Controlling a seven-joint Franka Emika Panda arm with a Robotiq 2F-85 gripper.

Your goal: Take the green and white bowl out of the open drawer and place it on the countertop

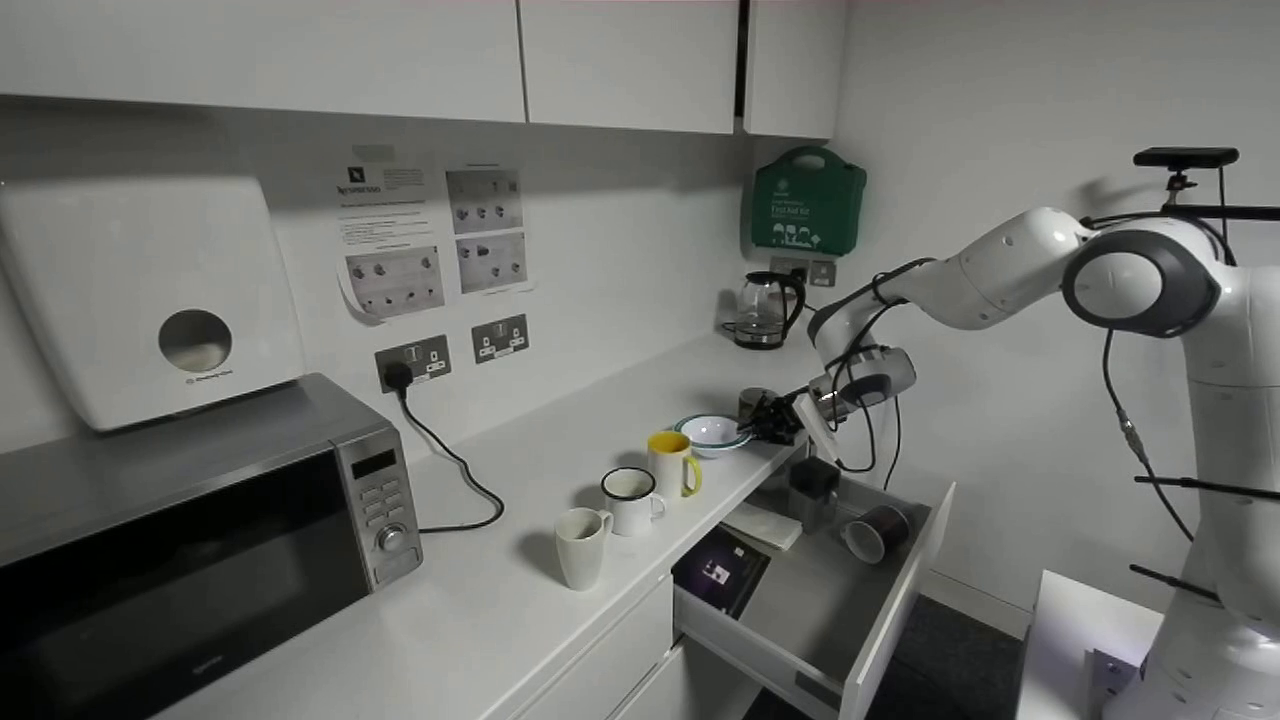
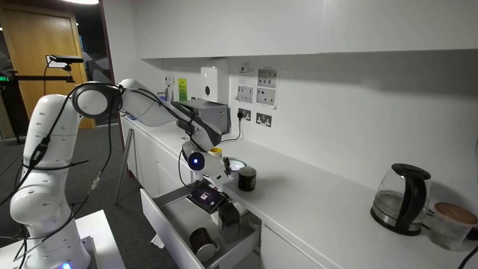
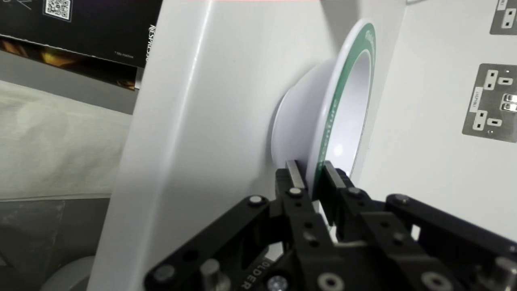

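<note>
One countertop [image 1: 480, 600] carries four cups [image 1: 630, 508] and one kettle [image 1: 762, 312], the jaws pinching one bowl [image 3: 303, 113] by its green rim.

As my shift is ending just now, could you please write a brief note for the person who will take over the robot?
Tool: shut on the rim of the bowl.
Bowl: upright, appears to rest on the countertop, between the yellow-lined mug and a dark cup.
Drawer: open, below the countertop.
Done: bowl is out of the drawer and over at its place.
Left: probably only to release the rim and back the tool away.
</note>
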